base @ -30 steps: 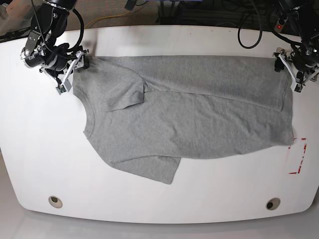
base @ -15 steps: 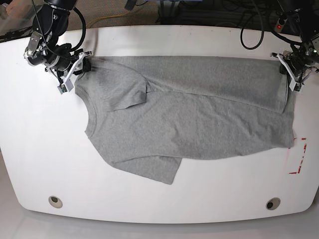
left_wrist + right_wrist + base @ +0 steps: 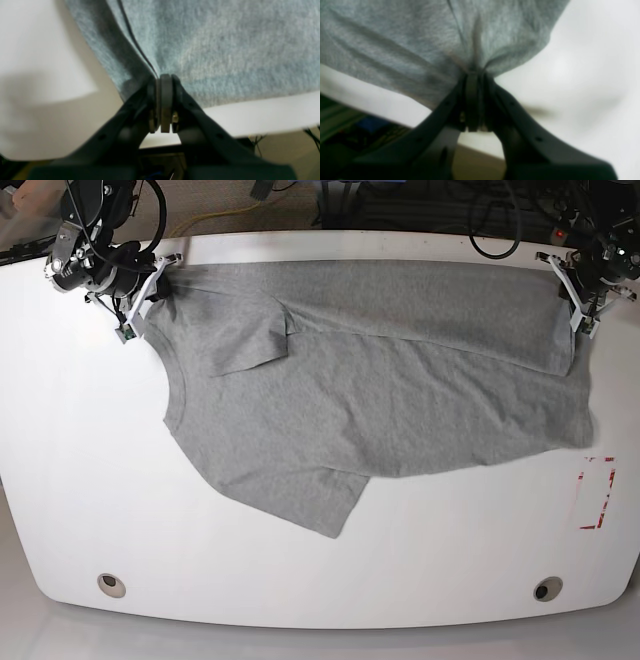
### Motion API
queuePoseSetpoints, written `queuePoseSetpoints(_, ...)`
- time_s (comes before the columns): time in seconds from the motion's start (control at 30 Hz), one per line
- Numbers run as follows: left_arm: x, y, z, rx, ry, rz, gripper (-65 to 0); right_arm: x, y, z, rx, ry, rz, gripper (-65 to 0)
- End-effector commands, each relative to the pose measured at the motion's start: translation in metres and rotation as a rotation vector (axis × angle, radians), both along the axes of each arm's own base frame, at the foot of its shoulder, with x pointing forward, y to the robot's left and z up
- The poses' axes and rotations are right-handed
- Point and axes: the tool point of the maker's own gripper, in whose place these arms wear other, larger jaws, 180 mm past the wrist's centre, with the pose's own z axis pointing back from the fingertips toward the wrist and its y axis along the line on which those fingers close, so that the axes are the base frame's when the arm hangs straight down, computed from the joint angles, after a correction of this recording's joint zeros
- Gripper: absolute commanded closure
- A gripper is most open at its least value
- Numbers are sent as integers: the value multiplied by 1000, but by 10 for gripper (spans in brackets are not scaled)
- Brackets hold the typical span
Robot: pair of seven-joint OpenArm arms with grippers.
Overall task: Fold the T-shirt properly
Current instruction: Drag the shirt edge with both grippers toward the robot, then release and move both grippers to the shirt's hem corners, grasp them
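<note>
The T-shirt [image 3: 380, 390] lies spread on the white table [image 3: 80, 480], its long axis running across the base view, with one long side already folded over the body and a sleeve [image 3: 250, 340] lying flat on top near the collar end. The step in hand looks like a pull of the shirt toward the rear edge. Each arm holds a far corner of the cloth at the table's rear edge.

The right gripper [image 3: 150, 285], on the base view's left, is clenched on the shoulder corner. The right wrist view shows its jaws pressed together with fabric puckered into them. The left gripper [image 3: 578, 305], at the hem corner, is likewise pinched tight on the cloth, and the left wrist view shows the layered edge caught between its pads.

The next move probably calls for both arms to open and let go of the cloth near the rear edge.

Compared with a second ago, both grippers have gone from open to closed on the cloth. The shirt has shifted toward the rear edge, and its near sleeve [image 3: 320, 510] has swung slightly.
</note>
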Motion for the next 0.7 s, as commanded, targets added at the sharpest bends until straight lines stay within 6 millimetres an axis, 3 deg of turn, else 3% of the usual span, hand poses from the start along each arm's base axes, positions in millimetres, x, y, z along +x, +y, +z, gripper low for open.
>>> queuePoseSetpoints(0.0, 3, 5, 16, 45, -31, -25, 0, 0, -19, 14, -60, -29, -15, -30)
queuePoseSetpoints(0.1, -6, -3, 13, 35, -20, -28, -3, -11, -30, 15, -79, -17, -46, -33)
queuePoseSetpoints(0.27, -13, -4, 11, 36, -3, -32, -26, -17, -32, 14, -87, -5, -48, -62)
queuePoseSetpoints(0.33, -13, -5, 11, 36, -1, -33, -93, -16, -31, 15, -86, -9, -47, -138)
queuePoseSetpoints(0.5, -11, -4, 13, 39, -9, -32, -357, -7, -36, 32, -122, -66, -47, -431)
queuePoseSetpoints(0.57, -10, -4, 13, 38, -13, -33, -400, -2, -37, 40, -133, -96, -51, -482)
queuePoseSetpoints(0.67, 4, -7, 28, 58, -63, -55, -397, 5, -39, 48, -154, -122, -43, -487)
